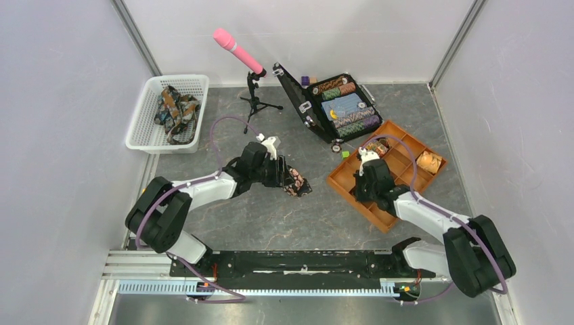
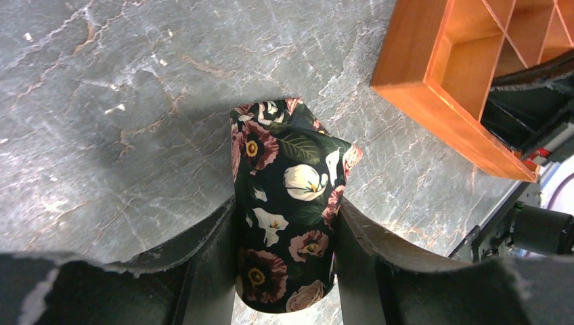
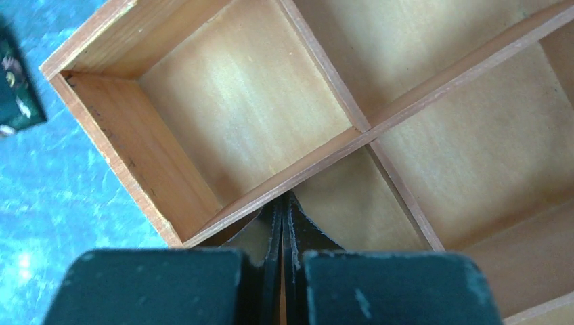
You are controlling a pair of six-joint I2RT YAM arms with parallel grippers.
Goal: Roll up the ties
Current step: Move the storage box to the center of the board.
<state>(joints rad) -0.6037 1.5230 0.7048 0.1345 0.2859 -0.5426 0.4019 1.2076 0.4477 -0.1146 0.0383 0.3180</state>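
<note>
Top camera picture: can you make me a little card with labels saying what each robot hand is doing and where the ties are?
Left gripper: shut on the flowery tie
Right gripper: shut, holding nothing, over the wooden tray
White basket: holds a jumbled heap of ties
Tan-gold coil: sits in a corner compartment of the tray

A dark floral tie (image 2: 284,203), folded, is pinched between the left fingers (image 2: 203,264).

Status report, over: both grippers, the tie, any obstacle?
Left gripper shut on dark floral fabric tie. Right gripper shut, empty, over orange wooden compartment tray. No obstacle seen.
</note>
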